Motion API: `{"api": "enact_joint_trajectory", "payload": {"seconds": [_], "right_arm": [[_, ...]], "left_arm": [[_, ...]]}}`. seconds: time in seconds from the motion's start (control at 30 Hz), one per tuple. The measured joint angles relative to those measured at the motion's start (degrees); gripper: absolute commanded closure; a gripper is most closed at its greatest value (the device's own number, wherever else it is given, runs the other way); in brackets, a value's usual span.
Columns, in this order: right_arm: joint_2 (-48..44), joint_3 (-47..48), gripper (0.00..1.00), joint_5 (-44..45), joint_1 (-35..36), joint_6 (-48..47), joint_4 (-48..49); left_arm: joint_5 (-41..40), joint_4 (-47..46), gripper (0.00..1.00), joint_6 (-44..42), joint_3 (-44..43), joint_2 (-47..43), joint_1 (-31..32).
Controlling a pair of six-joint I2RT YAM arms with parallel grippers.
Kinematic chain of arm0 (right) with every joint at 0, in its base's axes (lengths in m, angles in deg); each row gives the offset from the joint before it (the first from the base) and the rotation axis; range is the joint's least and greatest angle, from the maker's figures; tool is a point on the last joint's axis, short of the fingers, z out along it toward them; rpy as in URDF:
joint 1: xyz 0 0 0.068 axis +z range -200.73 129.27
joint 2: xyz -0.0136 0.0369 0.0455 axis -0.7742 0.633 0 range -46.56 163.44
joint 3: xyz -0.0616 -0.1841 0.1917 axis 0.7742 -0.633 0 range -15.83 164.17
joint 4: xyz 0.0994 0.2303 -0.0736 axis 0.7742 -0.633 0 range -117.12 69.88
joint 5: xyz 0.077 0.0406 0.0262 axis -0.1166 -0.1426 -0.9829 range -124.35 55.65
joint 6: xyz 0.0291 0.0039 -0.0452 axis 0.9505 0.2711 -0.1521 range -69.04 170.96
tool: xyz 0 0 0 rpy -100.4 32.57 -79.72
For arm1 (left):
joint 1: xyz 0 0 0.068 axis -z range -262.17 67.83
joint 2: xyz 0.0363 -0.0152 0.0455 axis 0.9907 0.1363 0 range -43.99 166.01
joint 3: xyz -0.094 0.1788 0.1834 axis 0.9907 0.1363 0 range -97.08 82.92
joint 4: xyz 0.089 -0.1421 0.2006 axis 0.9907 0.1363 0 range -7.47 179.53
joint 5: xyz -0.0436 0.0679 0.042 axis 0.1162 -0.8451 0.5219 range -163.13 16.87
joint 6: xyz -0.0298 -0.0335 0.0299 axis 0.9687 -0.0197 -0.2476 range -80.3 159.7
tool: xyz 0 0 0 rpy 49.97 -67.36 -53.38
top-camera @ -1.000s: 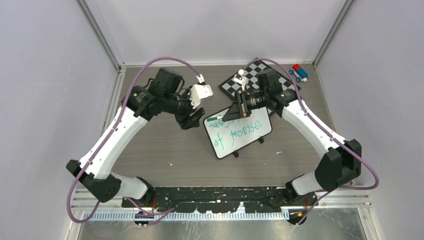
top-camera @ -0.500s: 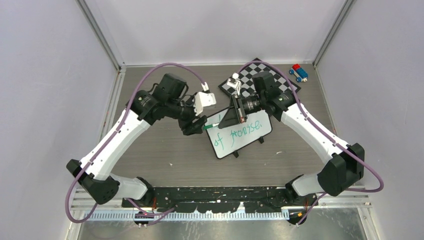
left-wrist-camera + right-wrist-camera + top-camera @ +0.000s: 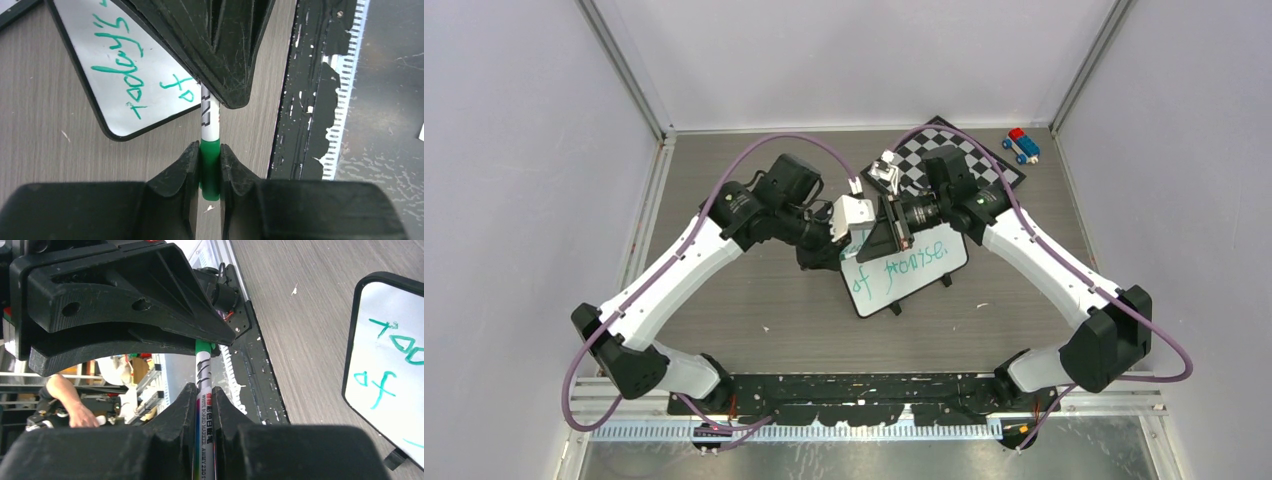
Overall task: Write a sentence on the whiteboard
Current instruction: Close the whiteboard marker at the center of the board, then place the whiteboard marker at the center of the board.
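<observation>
Your left gripper (image 3: 210, 165) has its fingers pinched tight on the green cap (image 3: 210, 150) of a marker (image 3: 209, 117), with no gap left on either side. Your right gripper (image 3: 204, 400) is clamped just as narrowly on the marker's white printed barrel, so the two face each other along the pen. From above, you can see them meet over the far-left corner of the whiteboard (image 3: 904, 292). That whiteboard sits on the table (image 3: 754, 290), turned at an angle. The sentence (image 3: 120, 65) is in green handwriting: your left wrist camera reads "today's" with "of" below it, and the overhead view shows "of promise" while the grippers cover the upper line. Beyond the whiteboard's far edge lies a chessboard (image 3: 964, 150). Farther to the right of the whiteboard is a small blue and red toy (image 3: 1024, 146).
</observation>
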Motion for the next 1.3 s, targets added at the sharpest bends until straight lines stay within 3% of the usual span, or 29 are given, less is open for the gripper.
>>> {"api": "enact_joint_trajectory", "payload": {"seconds": [0.1,0.37,0.57,0.73,0.9,1.03,1.2,1.3], "right_arm": [[0.0,0.83,1.0,0.76,0.81,-2.54,-1.95],[-0.59,3.61,0.96,3.23,2.97,-9.4,-7.76],[-2.19,4.5,0.52,5.05,1.05,-10.54,-7.98],[-2.25,4.76,0.25,5.55,-6.51,-9.79,-8.61],[-4.15,4.81,0.22,6.12,-17.7,-9.49,-8.59],[-6.88,4.13,0.22,5.9,-26.58,-9.79,-8.59],[-8.87,-0.22,0.21,3.96,-38.12,-11.23,-8.81],[-8.87,-4.09,0.22,4.0,-43.5,-12.63,-9.16]], "left_arm": [[2.21,0.96,1.0,1.49,-0.13,0.39,-0.09],[12.33,3.41,1.0,7.69,-0.33,1.73,-3.96],[17.03,-0.35,1.0,9.64,0.83,0.44,-6.8],[18.64,-3.67,1.0,11.06,3.98,-2.89,-11.45],[18.14,-3.72,1.0,13.09,5.7,-4.0,-17.81],[16.48,-3.56,0.99,13.97,5.73,-3.67,-28.11],[10.51,-4.0,0.96,11.61,8.98,-3.1,-40.28],[6.05,-4.26,0.94,8.44,13.88,-2.21,-42.77]]}}
